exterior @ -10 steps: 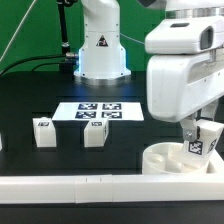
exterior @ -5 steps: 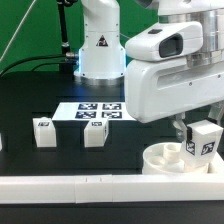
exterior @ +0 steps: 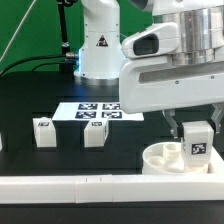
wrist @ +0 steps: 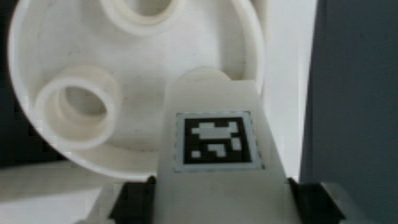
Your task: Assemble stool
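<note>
In the exterior view the claw (exterior: 197, 131) is clenched on a white block leg (exterior: 197, 146), one finger on each side of it, holding it upright with its black-and-white tag facing the camera. The leg hangs directly over the round white seat (exterior: 170, 160), which lies on the black surface (exterior: 30, 100) close to the near edge, toward the corner on the exterior view's right; whether the leg's lower end touches the seat cannot be told here. Two other legs, one (exterior: 43, 132) and another (exterior: 95, 133), stand apart from each other nearer the middle of the surface, well away from the seat. Behind them the marker board (exterior: 97, 112) lies flat, and a long white border wall (exterior: 70, 186) runs along the near edge. In the wrist view the claw (wrist: 222, 203) grips the same block leg (wrist: 217, 125) by its sides, tag showing, with the seat (wrist: 134, 75) and a round hole (wrist: 80, 101) in it just beyond the leg
</note>
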`<state>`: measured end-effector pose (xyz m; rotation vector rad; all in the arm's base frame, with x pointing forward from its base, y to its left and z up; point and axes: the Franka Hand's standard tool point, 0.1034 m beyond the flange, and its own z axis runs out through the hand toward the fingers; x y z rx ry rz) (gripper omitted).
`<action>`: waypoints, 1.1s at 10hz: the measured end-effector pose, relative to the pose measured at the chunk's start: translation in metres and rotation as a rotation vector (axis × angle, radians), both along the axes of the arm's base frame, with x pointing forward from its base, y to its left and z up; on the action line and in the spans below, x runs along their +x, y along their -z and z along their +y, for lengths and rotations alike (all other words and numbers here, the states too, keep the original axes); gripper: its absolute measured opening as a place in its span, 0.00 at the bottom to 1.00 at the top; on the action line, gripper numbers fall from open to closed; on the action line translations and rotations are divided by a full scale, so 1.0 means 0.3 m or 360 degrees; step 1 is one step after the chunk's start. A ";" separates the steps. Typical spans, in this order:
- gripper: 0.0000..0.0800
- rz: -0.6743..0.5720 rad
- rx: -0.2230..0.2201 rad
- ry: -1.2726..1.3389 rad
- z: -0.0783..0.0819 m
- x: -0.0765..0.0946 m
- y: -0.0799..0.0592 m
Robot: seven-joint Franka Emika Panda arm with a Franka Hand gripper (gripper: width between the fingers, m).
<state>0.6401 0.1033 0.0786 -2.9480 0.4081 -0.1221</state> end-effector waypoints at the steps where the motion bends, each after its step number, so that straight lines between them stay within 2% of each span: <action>1: 0.42 0.0038 0.0054 0.0238 -0.009 0.001 -0.001; 3: 0.42 0.0109 0.0134 0.0629 -0.009 -0.010 0.004; 7: 0.42 0.0159 0.0181 0.0924 -0.009 -0.018 0.005; 9: 0.42 0.0256 0.0271 0.1355 -0.005 -0.020 0.007; 11: 0.42 0.0387 0.0415 0.1876 -0.008 -0.016 0.008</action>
